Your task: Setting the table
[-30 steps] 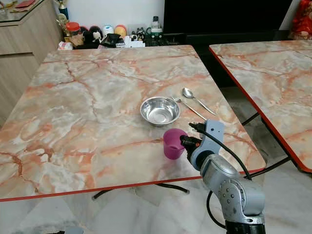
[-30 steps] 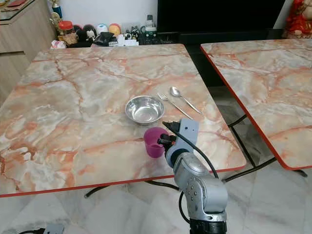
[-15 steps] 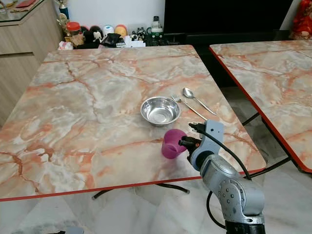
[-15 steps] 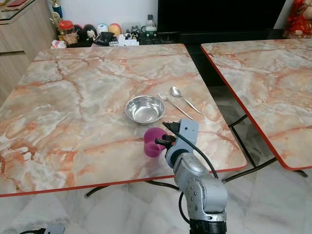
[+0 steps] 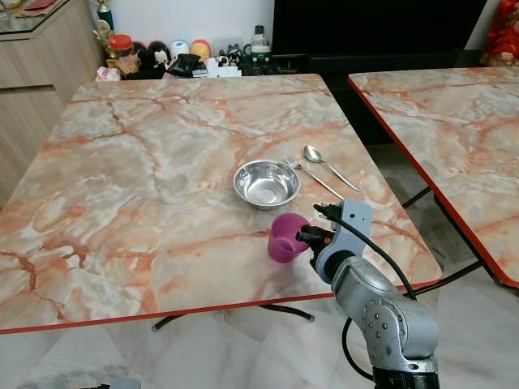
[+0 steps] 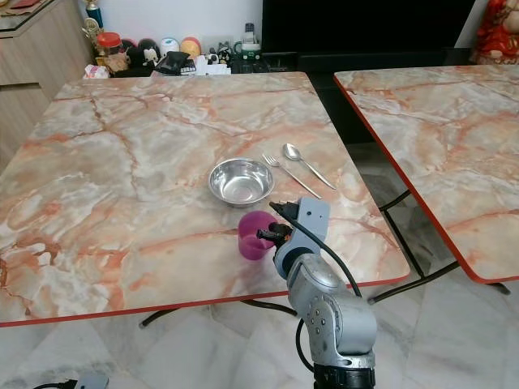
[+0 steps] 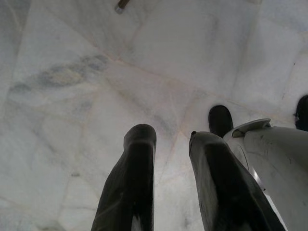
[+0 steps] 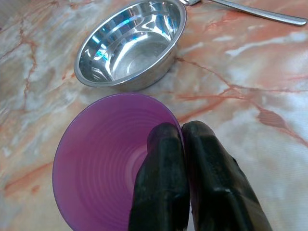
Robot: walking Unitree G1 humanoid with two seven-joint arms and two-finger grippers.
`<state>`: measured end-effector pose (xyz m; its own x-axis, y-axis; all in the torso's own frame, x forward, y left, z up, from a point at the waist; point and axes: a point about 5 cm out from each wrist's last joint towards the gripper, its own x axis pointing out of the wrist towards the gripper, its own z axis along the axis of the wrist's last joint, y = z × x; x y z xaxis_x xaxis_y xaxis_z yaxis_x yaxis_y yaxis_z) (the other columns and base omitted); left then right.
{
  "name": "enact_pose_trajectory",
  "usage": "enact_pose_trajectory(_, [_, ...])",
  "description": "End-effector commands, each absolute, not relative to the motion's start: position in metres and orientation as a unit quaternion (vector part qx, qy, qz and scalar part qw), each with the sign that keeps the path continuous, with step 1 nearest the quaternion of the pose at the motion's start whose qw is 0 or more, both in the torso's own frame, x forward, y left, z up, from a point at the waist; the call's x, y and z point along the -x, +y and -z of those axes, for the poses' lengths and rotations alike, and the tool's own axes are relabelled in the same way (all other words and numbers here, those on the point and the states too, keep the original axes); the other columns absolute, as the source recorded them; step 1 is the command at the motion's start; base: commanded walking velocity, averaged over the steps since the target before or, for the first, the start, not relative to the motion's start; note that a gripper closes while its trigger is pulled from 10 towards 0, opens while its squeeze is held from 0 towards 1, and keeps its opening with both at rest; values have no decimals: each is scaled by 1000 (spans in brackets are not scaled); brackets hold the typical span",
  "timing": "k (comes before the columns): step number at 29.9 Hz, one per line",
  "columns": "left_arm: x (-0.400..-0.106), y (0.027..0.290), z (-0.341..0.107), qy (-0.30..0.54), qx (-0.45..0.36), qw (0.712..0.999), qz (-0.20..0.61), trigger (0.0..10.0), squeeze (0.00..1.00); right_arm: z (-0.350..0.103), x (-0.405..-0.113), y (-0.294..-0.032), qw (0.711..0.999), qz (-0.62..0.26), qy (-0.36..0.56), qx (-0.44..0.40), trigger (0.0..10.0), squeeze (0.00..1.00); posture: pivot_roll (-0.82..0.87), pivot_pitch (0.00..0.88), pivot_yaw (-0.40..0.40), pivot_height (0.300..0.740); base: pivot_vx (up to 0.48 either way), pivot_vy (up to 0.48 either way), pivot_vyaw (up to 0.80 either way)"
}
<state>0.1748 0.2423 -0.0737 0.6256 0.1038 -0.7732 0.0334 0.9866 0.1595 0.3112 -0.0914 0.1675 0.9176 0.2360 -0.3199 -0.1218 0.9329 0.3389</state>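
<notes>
While pinching the ribbed purple plastic cup (image 8: pixel 103 159) by its rim, right gripper (image 8: pixel 183 139) tilts it; shiny steel bowl (image 5: pixel 266 183) at 12 o'clock; left gripper (image 7: pixel 168 139) fingers apart over pale floor tiles (image 7: pixel 72 86).

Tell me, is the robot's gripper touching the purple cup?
Touching. In the right wrist view, the right gripper pinches the purple cup's rim: one finger sits inside the cup, the other outside.

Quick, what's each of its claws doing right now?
Left gripper: open, holding nothing, hanging over the floor.
Right gripper: shut on the purple cup's rim.
</notes>
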Motion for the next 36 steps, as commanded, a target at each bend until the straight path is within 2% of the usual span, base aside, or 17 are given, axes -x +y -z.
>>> enact_pose_trajectory(1, [-165, 242, 79, 449, -83, 890, -18, 10000, 0, -167, -311, -91, 967, -95, 171, -163, 0, 0, -43, 153, 1, 740, 0, 0, 0])
enact_pose_trajectory(2, [-165, 242, 79, 450, -86, 889, -19, 10000, 0, -172, -312, -91, 971, -99, 148, -159, 0, 0, -43, 153, 1, 740, 0, 0, 0])
enact_pose_trajectory(3, [-165, 243, 79, 450, -87, 888, -21, 10000, 0, -178, -314, -91, 977, -101, 118, -148, 10000, 0, -43, 151, 2, 740, 0, 0, 0])
enact_pose_trajectory(12, [-166, 250, 76, 445, -93, 890, -42, 10000, 0, -200, -316, -98, 986, -93, 23, -138, 10000, 0, -48, 144, 2, 740, 0, 0, 0])
enact_pose_trajectory(17, [-164, 259, 74, 443, -103, 889, -62, 10000, 0, -216, -312, -114, 993, -57, -69, -74, 10000, 0, -63, 119, 1, 740, 0, 0, 0])
enact_pose_trajectory(25, [-164, 273, 69, 444, -127, 885, -58, 10000, 0, -209, -309, -133, 994, -30, -89, -58, 10000, 0, -73, 78, 11, 740, 0, 0, 0])
enact_pose_trajectory(29, [-164, 273, 69, 444, -133, 884, -55, 10000, 0, -208, -308, -141, 993, -12, -99, -56, 10000, 0, -74, 63, 15, 740, 0, -445, 0])
enact_pose_trajectory(36, [-166, 268, 70, 445, -131, 885, -46, 10000, 0, -206, -307, -140, 993, -12, -106, -56, 10000, 0, -74, 58, 17, 740, 0, -472, 0])
